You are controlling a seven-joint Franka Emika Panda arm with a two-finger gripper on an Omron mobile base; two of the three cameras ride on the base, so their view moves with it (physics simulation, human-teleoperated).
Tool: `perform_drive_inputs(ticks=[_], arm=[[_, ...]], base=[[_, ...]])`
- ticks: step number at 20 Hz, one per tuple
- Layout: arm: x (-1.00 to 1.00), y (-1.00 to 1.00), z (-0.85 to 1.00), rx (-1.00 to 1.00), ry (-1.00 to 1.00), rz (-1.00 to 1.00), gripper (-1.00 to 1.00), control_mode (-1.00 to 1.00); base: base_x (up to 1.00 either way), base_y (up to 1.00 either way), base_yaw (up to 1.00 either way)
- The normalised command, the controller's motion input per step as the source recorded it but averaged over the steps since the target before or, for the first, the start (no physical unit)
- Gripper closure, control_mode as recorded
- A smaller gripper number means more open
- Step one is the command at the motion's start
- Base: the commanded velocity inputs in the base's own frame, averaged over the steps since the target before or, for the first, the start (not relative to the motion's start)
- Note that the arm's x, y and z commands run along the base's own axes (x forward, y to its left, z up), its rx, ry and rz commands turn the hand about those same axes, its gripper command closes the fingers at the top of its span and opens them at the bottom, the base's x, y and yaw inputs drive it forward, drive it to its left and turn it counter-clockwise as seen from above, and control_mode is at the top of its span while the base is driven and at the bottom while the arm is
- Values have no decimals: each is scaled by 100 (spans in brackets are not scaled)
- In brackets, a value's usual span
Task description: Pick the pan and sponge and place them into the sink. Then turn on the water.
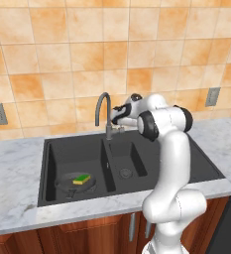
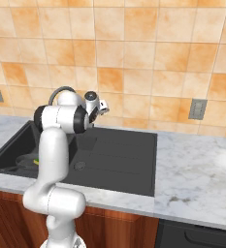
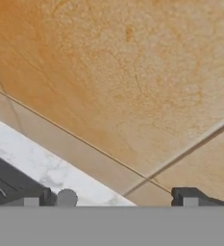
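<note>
With the dark grey round frying pan and green-topped sponge in the matte black sink's left basin, I'd ease my wide-open gripper squarely onto the grey gooseneck faucet's handle.

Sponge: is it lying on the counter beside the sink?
No. In the left base view the sponge rests inside the pan, in the sink's large left basin.

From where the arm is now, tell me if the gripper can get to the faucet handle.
Probably yes. The open gripper hangs right beside the faucet, near its base, with nothing between them. The pan and sponge lie low in the sink's left basin, clear of that path.
</note>
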Motion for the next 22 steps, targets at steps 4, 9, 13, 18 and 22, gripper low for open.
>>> perform_drive_inputs(ticks=[4,9,13,18,22], arm=[[49,-30,-74,-17,0,0,-100,-100],[46,-82,-85,-12,0,-1,-100,-100],[51,-100,-89,-3,0,-4,-100,-100],[41,-100,-100,0,0,-4,-100,-100],[44,-100,-100,0,0,-4,-100,-100]], base=[[0,0,0],[0,0,0],[0,0,0],[0,0,0],[0,0,0]])
